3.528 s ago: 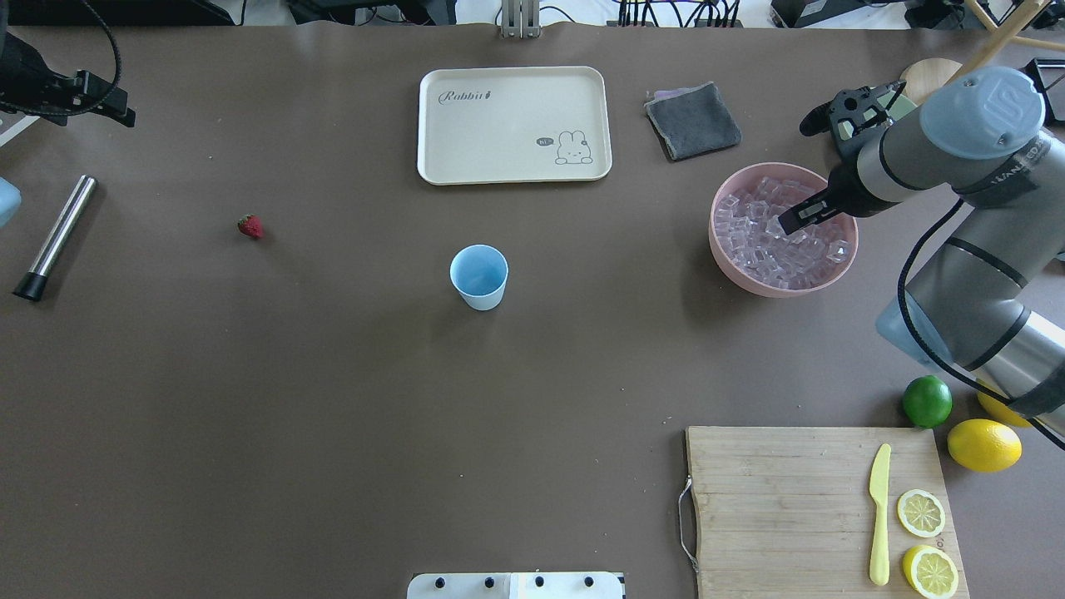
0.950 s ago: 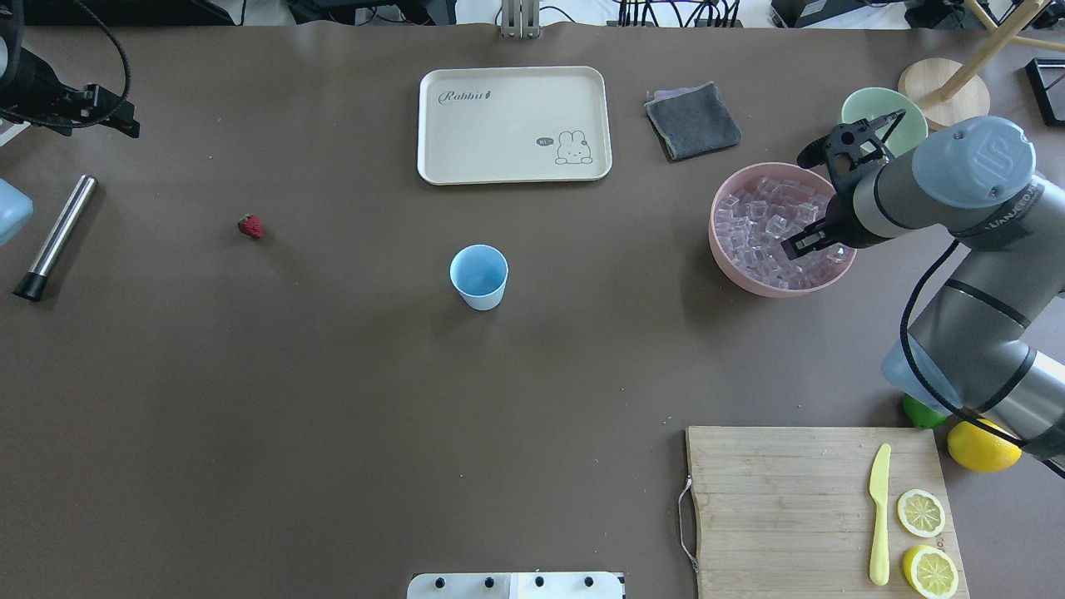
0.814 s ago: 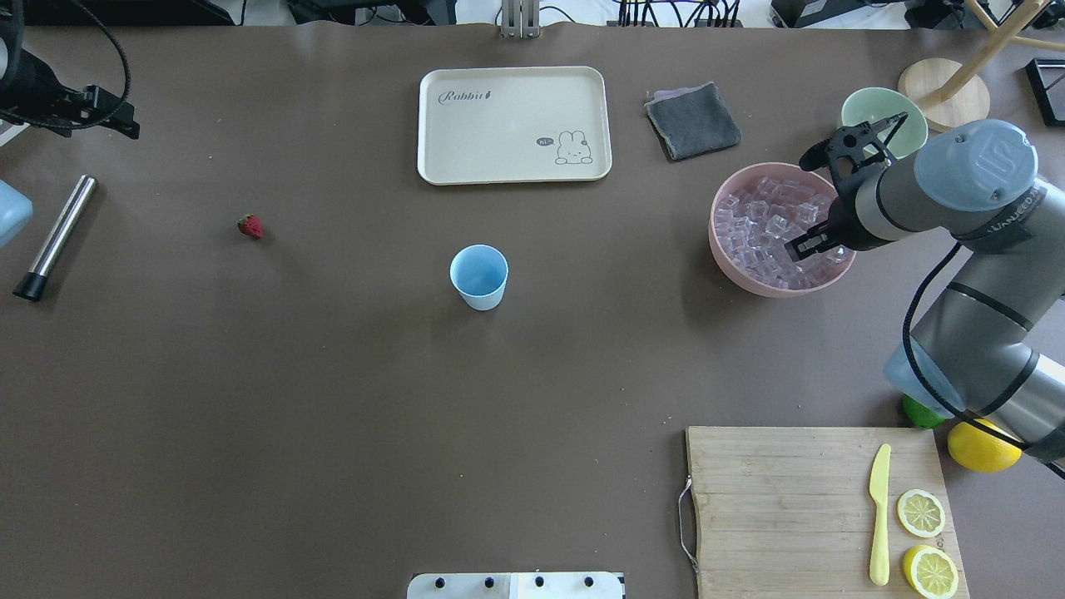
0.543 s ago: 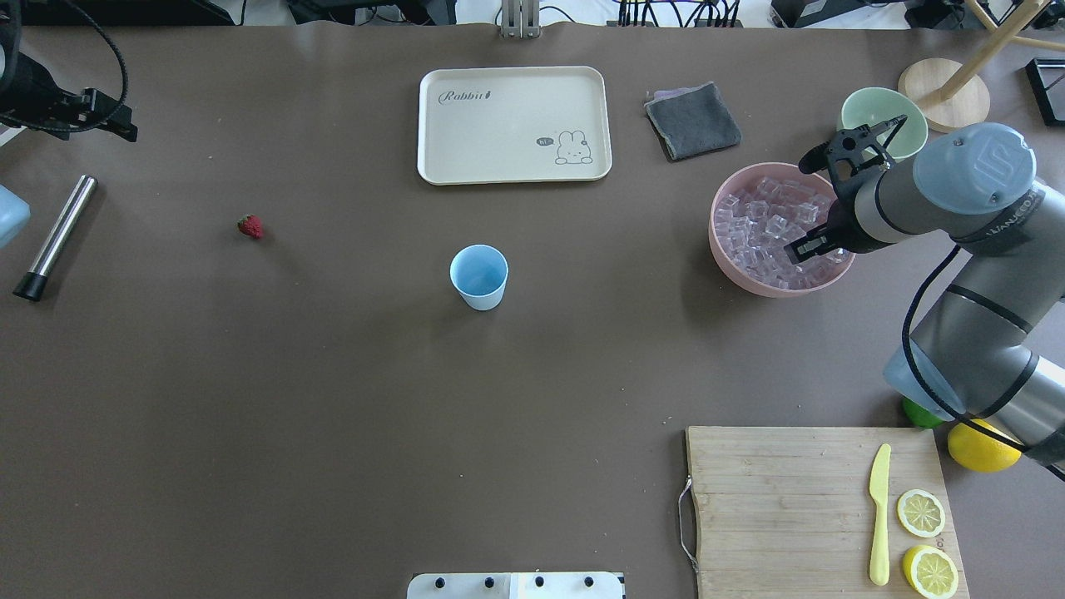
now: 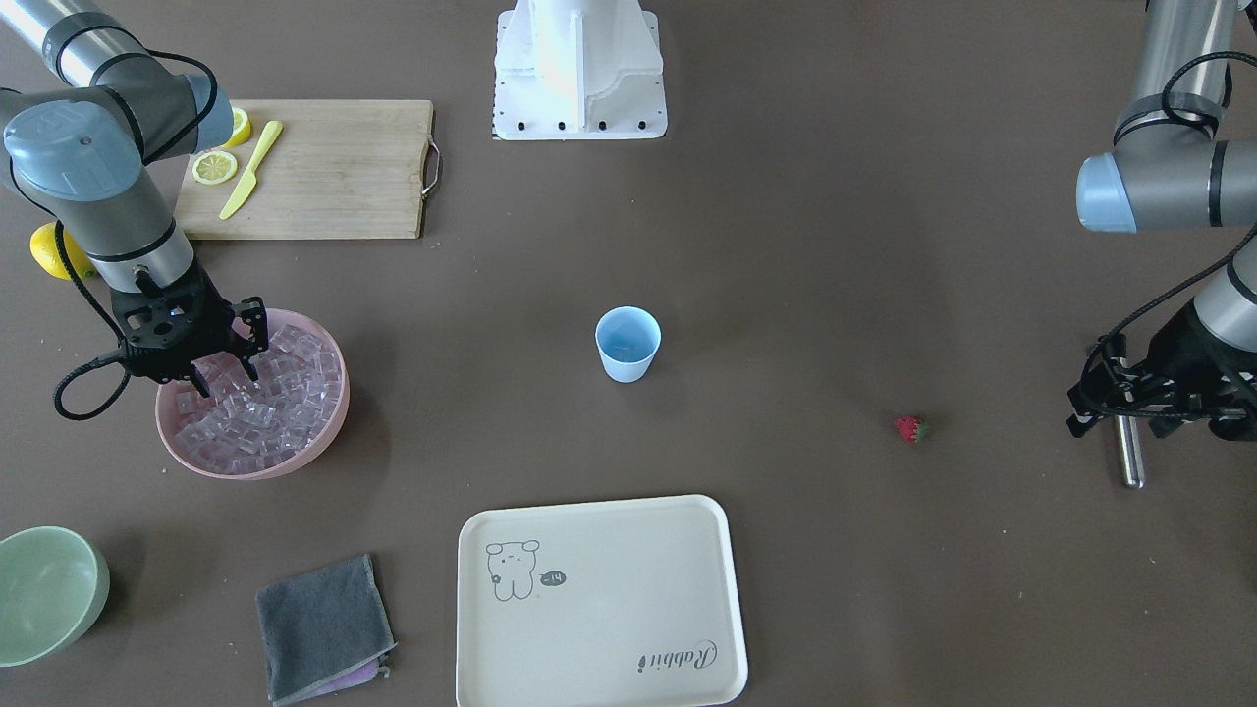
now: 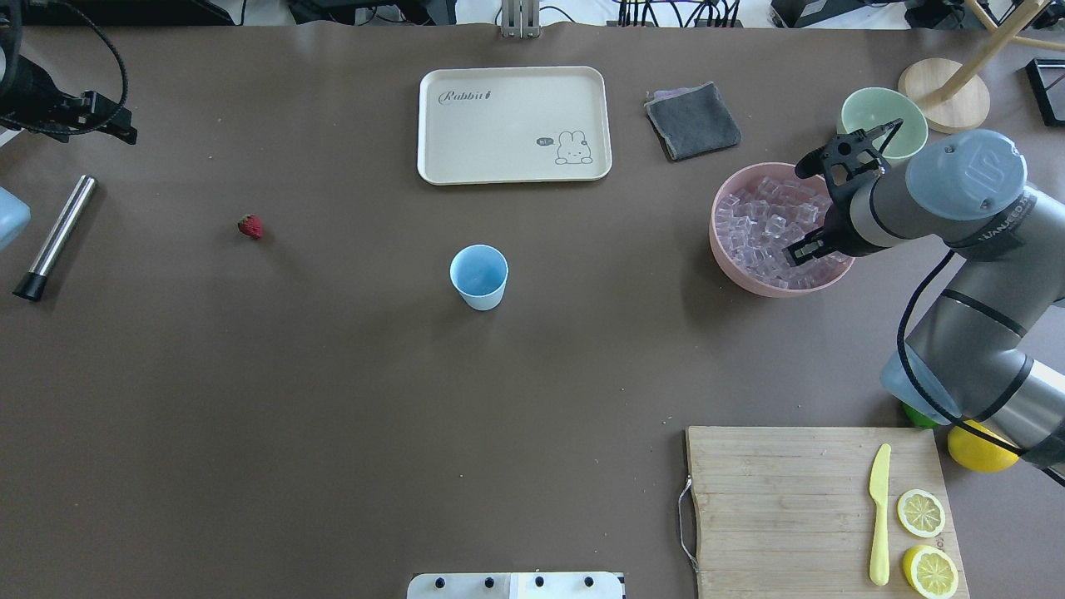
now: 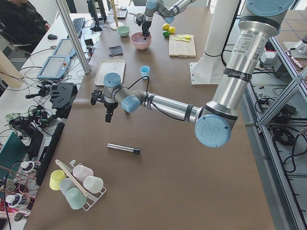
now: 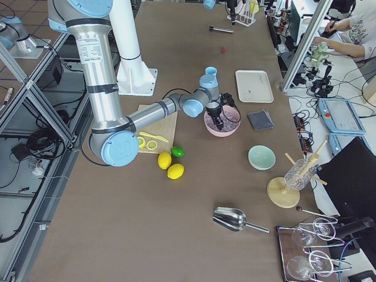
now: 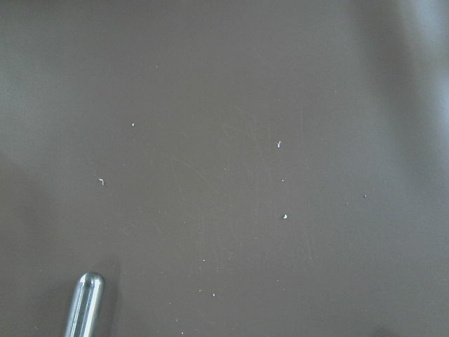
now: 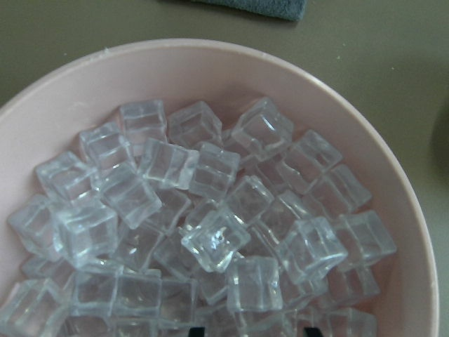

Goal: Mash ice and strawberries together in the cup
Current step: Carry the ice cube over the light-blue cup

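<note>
The light blue cup [image 6: 478,276] stands upright in the middle of the table, also in the front view [image 5: 627,343]. The red strawberry [image 6: 250,226] lies alone on the table to its left. Many clear ice cubes [image 10: 214,239] fill the pink bowl [image 6: 732,274]. My right gripper [image 5: 226,378] is open and empty, pointing down, its fingertips just over the ice. My left gripper [image 5: 1095,412] hovers by the steel muddler [image 6: 56,233] at the far left. It is wide open.
A cream tray [image 6: 514,125] and a grey cloth [image 6: 692,121] lie at the back. A pale green bowl [image 6: 882,125] stands behind the pink bowl. A cutting board [image 6: 799,507] with a yellow knife and lemon slices lies front right, beside whole lemons.
My right gripper has moved down into the pink bowl and slightly toward the robot's side of it. The left arm has barely shifted. Cup and strawberry have not moved.
</note>
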Controlling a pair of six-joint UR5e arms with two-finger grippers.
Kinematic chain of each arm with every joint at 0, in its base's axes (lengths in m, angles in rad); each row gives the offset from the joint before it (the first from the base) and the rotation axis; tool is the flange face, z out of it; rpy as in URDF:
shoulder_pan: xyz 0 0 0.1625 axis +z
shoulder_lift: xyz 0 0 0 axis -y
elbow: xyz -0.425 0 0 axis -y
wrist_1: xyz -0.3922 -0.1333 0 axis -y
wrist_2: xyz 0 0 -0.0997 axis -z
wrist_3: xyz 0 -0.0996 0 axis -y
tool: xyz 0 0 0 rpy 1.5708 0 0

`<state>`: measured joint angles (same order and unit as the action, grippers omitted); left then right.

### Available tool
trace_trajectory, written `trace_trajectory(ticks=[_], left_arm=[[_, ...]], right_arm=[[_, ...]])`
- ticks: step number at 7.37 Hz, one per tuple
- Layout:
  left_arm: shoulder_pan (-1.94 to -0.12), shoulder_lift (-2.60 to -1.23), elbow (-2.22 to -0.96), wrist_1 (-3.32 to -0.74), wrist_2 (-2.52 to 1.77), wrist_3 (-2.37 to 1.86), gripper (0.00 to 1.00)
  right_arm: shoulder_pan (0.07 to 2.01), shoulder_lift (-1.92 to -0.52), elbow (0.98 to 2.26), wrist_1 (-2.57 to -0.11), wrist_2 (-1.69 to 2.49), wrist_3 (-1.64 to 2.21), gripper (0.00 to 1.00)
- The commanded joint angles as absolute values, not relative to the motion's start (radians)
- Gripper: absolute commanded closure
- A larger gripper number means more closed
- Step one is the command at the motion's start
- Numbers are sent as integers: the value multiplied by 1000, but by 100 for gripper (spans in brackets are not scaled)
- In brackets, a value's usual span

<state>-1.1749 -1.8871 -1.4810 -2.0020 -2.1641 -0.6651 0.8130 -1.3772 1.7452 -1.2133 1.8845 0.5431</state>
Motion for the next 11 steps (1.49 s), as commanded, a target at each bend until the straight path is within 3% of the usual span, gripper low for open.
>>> trace_trajectory(ticks=[1, 3, 6, 8, 11], left_arm=[[-1170, -1890, -1479, -2002, -2163, -666, 2], [-1170, -1890, -1476, -2002, -2163, -666, 2], [-1169, -1896, -1470, -2002, -2163, -667, 2], [-1170, -1898, -1470, -2002, -2163, -667, 2], [-1155, -1901, -1470, -2002, -2139, -669, 2]], right_arm=[[811, -1376, 1741, -1213, 1884, 540, 52], [813, -1374, 1746, -1215, 1884, 538, 69], [816, -1374, 1744, -1215, 1882, 538, 75], [827, -1374, 1753, -1215, 1887, 538, 97], [906, -1362, 1793, -1244, 1966, 531, 100]])
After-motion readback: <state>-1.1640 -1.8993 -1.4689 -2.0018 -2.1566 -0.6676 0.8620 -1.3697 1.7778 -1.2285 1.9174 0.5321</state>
